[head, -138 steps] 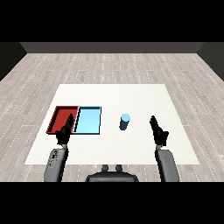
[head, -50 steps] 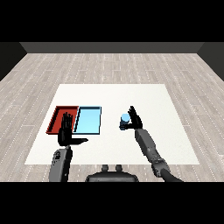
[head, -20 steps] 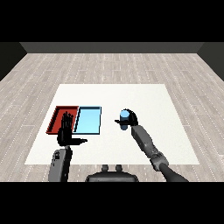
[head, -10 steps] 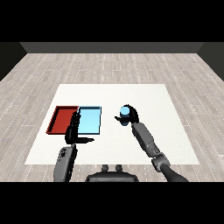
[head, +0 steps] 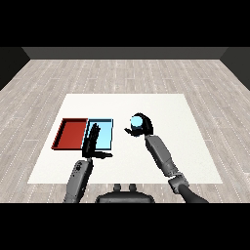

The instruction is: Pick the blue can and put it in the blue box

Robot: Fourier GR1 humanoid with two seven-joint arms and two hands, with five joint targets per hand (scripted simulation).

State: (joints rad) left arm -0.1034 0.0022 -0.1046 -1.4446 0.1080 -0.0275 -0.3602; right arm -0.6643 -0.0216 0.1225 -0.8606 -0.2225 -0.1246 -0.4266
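One blue can (head: 137, 120) — inside curled right hand (head: 144, 128).

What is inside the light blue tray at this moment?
The light blue tray shows only its bare floor. The left robot hand covers its near left part, so that part cannot be checked. The blue can is in the right robot hand.

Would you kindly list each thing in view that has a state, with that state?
blue can: held in the right hand, to the right of the trays, not in either tray
right hand: curled round the blue can
left hand: open, fingers straight, over the light blue tray's near edge
light blue tray: holds no can
red tray: holds nothing
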